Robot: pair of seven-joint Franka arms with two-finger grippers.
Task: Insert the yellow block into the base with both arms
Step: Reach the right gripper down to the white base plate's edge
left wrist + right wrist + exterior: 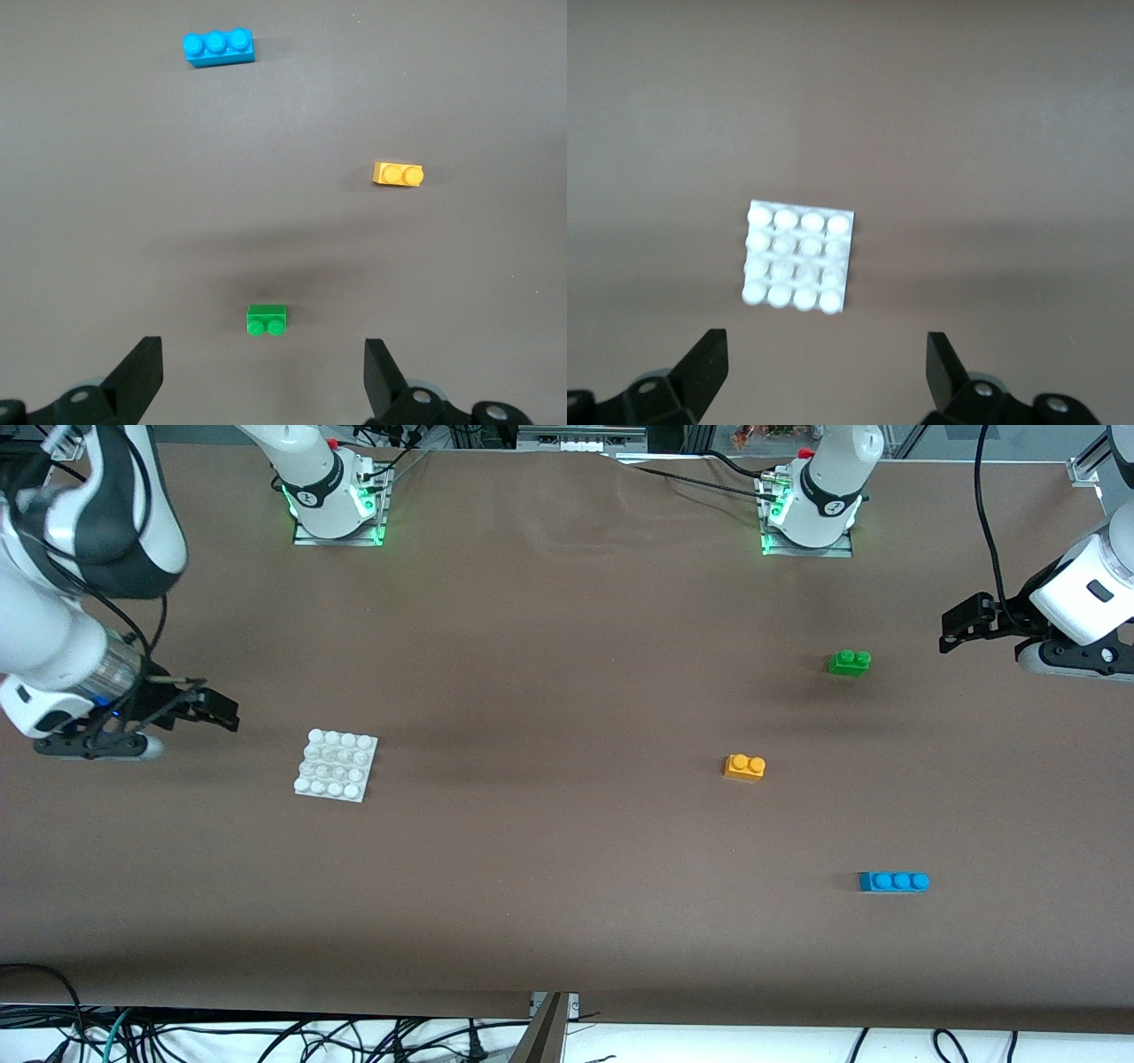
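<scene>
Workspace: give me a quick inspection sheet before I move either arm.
Surface: brown table, flat, no spills seen.
Job's things: yellow block lies free toward the left arm's end; base lies flat toward the right arm's end, studs bare.
Clutter: green brick farther from the front camera than the yellow block; blue brick nearer.
Grippers: left gripper open, empty, at the left arm's end of the table; right gripper open, empty, beside the base.
Cables: black cable hangs along the left arm; loose cables below the table edge.
Surroundings: two arm bases with green lights.
</scene>
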